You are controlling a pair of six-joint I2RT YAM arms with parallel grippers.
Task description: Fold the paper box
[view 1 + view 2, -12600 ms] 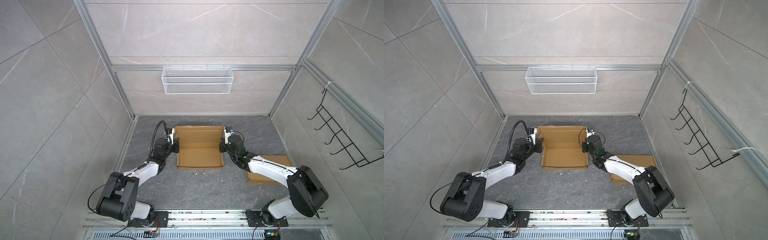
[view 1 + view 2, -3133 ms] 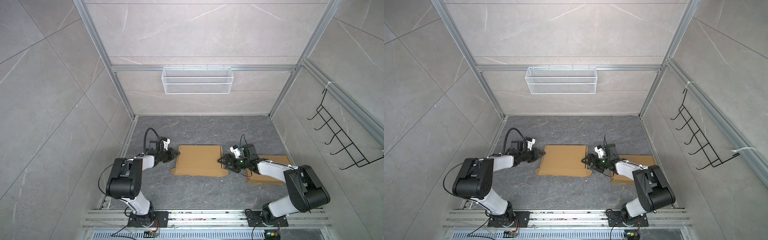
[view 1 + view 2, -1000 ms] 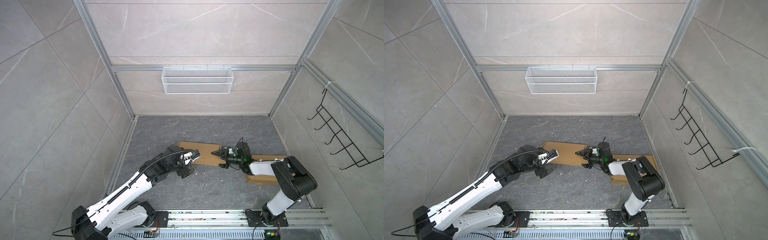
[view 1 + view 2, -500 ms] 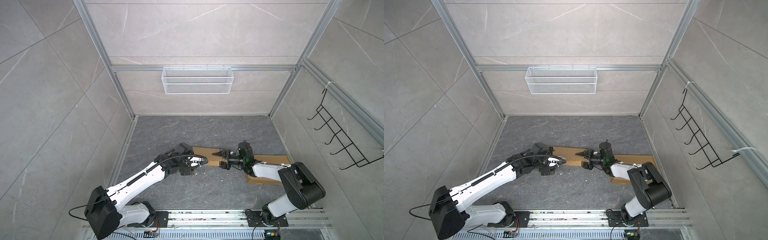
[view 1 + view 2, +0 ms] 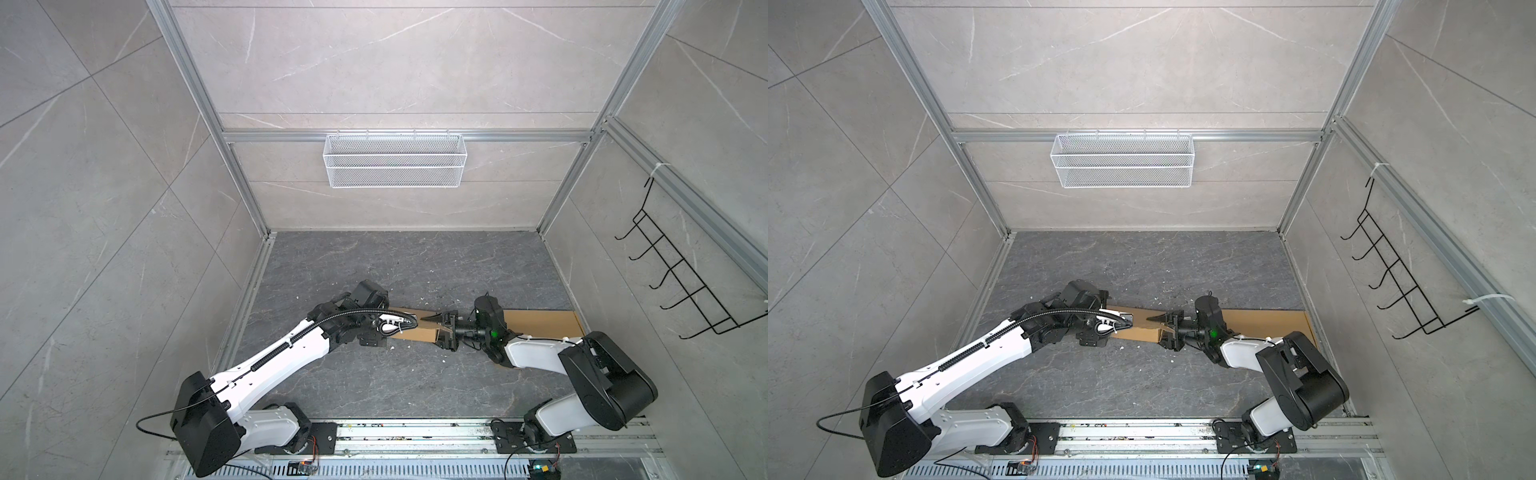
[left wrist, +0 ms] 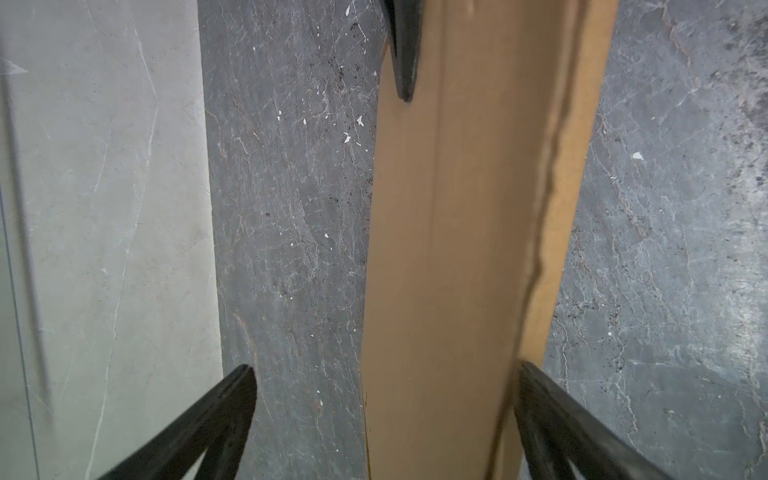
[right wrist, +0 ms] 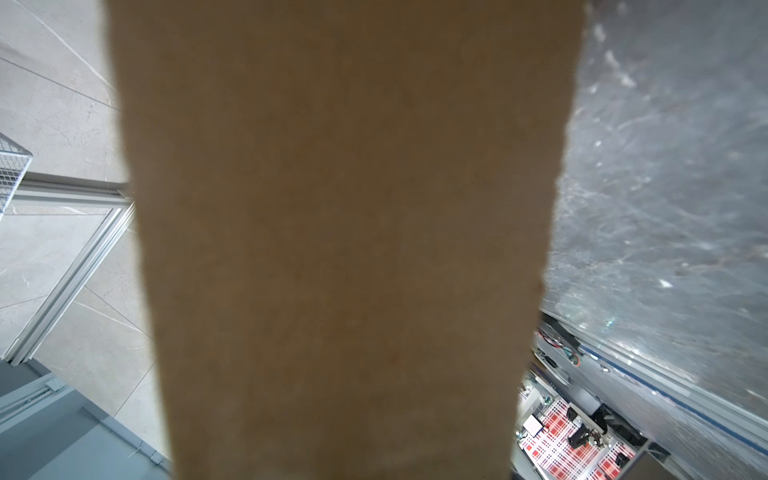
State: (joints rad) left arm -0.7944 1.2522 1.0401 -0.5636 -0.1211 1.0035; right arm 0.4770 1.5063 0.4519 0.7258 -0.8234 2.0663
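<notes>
Facing me, a white wire-mesh basket (image 5: 394, 166) is hanging from the aluminium rail on the far wall. On my right, a black wire hook rack (image 5: 684, 261) is hanging on the right wall. White scraps (image 5: 422, 299) are lying scattered across the dark grey marbled tabletop (image 5: 374, 257).

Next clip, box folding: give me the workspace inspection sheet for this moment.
Surface: dark stone tabletop, dusty.
Job's things: paper box, already formed and being closed, apparently tipped up on edge between the arms; spare cardboard lying flat beneath the right arm.
Clutter: white scraps scattered on the surface.
Grippers: left gripper open, fingers either side of the box; right gripper clamped on its other end.
Cables: black conduit along the left arm.
Surroundings: wire basket on back wall; hook rack on right wall.
</notes>
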